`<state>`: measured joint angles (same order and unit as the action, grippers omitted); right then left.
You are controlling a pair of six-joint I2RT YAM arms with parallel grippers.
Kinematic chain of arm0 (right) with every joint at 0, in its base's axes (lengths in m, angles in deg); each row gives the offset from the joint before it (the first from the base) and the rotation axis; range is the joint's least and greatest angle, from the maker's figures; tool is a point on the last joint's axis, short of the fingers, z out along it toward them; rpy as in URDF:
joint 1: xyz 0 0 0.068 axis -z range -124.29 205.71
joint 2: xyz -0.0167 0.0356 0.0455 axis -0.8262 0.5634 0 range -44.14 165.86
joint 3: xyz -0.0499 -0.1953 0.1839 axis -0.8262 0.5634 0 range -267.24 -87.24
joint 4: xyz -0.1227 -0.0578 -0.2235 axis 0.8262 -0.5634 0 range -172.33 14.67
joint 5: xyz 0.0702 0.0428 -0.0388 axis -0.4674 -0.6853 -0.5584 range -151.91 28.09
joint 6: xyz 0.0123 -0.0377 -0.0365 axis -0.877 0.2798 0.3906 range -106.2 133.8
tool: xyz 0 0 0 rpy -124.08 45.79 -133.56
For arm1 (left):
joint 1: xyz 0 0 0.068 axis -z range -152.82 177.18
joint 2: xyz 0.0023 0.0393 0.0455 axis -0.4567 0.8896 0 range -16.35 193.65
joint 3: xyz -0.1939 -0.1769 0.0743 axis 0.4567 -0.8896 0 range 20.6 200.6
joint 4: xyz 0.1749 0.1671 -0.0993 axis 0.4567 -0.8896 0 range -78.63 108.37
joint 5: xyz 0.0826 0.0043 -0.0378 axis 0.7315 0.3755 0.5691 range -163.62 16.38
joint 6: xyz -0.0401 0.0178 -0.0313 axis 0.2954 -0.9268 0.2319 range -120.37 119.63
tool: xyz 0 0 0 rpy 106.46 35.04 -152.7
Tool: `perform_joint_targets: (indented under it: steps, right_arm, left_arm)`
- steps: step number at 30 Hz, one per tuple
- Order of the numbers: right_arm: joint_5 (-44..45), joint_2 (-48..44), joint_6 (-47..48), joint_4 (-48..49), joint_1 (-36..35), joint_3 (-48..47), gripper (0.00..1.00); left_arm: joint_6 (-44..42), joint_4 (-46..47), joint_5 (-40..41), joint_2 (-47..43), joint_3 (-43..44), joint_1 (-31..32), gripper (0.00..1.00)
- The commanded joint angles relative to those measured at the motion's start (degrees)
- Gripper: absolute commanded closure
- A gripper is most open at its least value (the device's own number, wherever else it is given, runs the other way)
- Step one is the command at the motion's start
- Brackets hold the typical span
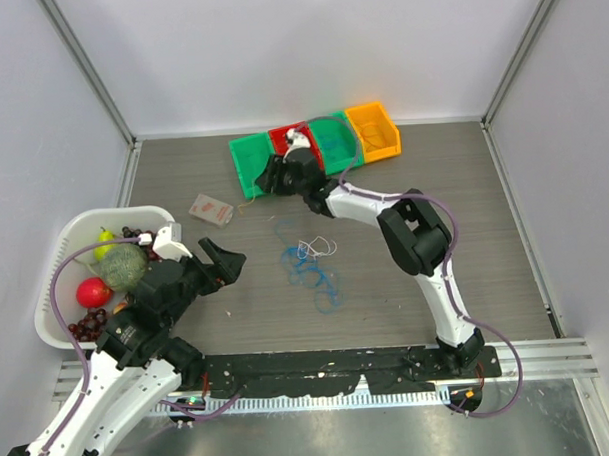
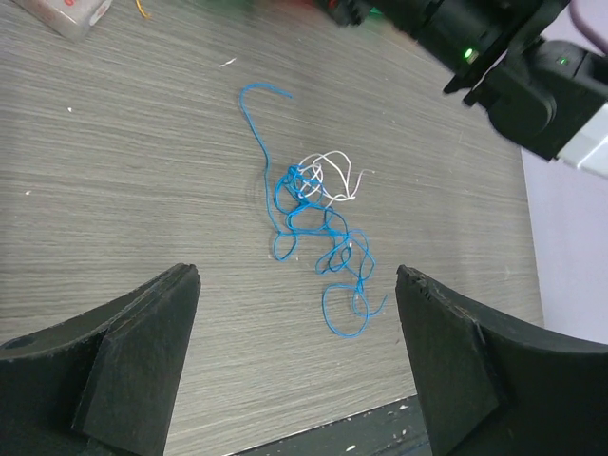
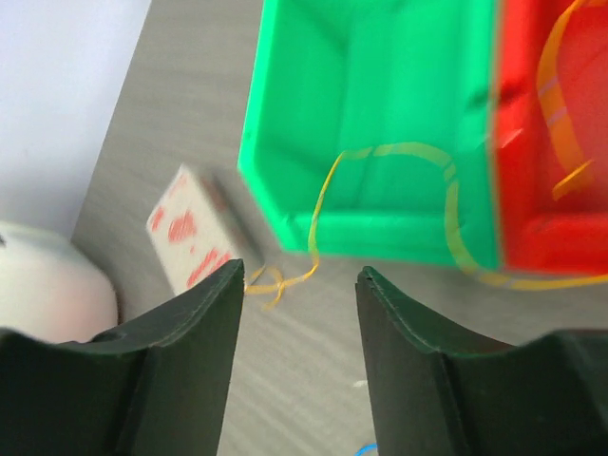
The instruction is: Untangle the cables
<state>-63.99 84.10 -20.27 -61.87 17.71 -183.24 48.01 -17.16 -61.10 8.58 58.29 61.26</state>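
Cables [image 2: 302,190] lie tangled on the table [image 1: 485,232], left pincer [image 2: 296,274] and right pincer [image 3: 301,275] both open, empty

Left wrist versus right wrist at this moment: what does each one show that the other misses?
Left wrist only: the white cable knotted into the blue cable on the table, and part of the right arm. Right wrist only: the orange-yellow cable running across the green bin and red bin, plus the white basket. Both: the table, the small white-and-red box, and spread left fingers and right fingers, nothing between. Each catches only a sliver of the other's cable at its edge.
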Motion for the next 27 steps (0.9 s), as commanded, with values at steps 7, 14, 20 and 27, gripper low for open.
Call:
perform_joint_targets:
  steps: [7, 14, 20, 27]
  right_arm:
    - [6.2, 3.3, -20.2, 13.9, -6.6, 5.1, 0.33]
    - [13.9, 6.2, -28.8, 11.2, -8.5, 3.2, 0.31]
    - [16.2, 10.5, -31.2, 6.4, -9.3, -2.7, 0.33]
    - [18.9, 14.6, -33.0, 2.6, -11.0, -9.3, 0.43]
  left_arm:
    - [-1.5, -0.5, 1.3, -1.2, 1.3, -0.1, 0.1]
    - [-1.4, -0.2, 0.8, -2.2, 0.7, -0.2, 0.1]
    - [-1.4, -0.4, 0.7, -3.1, 0.7, -0.2, 0.1]
    - [-1.4, -0.8, 0.9, -3.7, 0.5, -0.1, 0.1]
